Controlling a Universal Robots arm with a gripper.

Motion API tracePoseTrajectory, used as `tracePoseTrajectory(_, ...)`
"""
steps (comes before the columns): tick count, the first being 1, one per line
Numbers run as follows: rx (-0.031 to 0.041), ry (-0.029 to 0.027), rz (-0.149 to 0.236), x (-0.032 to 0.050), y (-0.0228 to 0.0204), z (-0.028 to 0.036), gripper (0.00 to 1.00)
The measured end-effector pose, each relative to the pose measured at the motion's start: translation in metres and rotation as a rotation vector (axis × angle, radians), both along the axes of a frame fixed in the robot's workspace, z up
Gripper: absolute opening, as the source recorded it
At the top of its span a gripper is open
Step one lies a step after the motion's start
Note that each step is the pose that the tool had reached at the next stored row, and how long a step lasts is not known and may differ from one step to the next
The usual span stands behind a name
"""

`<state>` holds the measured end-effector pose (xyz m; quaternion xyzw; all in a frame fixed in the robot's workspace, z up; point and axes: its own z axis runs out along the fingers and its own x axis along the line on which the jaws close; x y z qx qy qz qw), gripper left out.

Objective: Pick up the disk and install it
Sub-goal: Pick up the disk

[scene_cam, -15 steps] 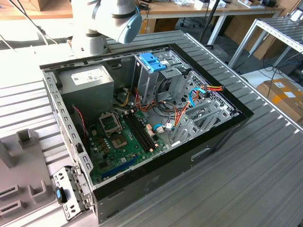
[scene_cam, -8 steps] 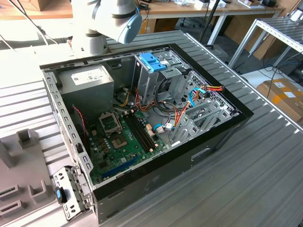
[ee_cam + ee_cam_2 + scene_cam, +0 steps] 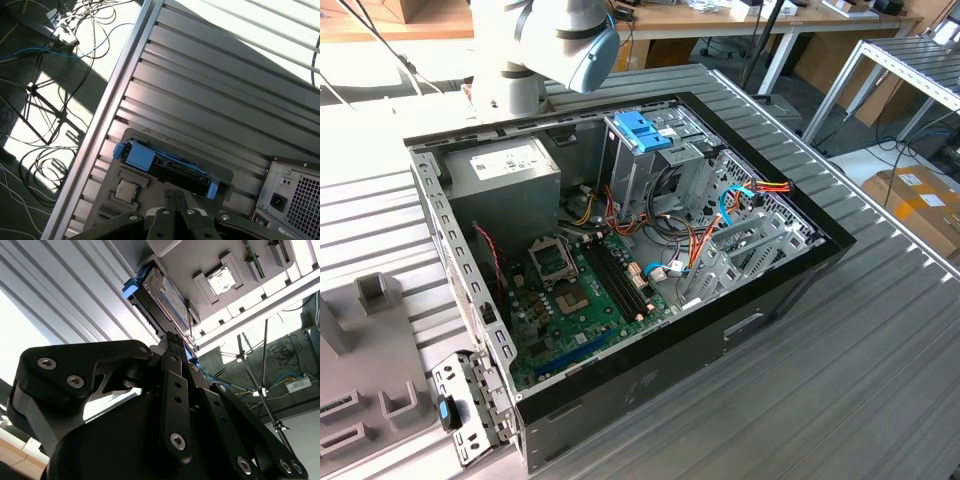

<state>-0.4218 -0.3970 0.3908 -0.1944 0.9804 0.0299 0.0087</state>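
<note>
- Both wrist views: the disk (image 3: 172, 170) (image 3: 167, 297) stands on its long edge in a grey moulded holder (image 3: 226, 176) on the ribbed tabletop (image 3: 210, 90), outside the computer case (image 3: 295, 195).
- The tool (image 3: 175, 194) (image 3: 173, 336) has its two thin black fingers drawn together, narrow, with nothing between them. The tips are just short of the disk's edge; I cannot tell if they touch it.
- First wrist view: disk seen from above. Dark body, light-blue plastic rails, with a wide blue tab at one end and a small blue tab at the other. A square silver processor chip (image 3: 126, 190) sits in a pocket of the same holder, just beside the disk. The perforated rear panel of the case and a power socket (image 3: 276, 201) are near the far end of the disk. Cables (image 3: 75, 30) lie on the floor past the tabletop edge.
- Second wrist view: disk seen along its side, with a pale label face and a blue corner. Black bolted linkages of the tool are in the foreground, and the chip (image 3: 221, 280) is beyond.
- Exterior view: the case (image 3: 670, 372) lies open on the tabletop (image 3: 850, 380), a black shell with a grey metal interior. Inside are a green motherboard (image 3: 580, 300), a grey boxy power supply (image 3: 505, 175), and a blue handle (image 3: 642, 130) on a grey cage. The grey arm (image 3: 560, 40) with its blue cap reaches away behind the case.
- The tabletop is grooved aluminium and matte.
</note>
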Motion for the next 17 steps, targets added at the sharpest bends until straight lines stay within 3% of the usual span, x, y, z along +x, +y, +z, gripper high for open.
tracePoseTrajectory(17, 0.0, 0.0, 0.027, 0.0, 0.0, 0.0, 0.11)
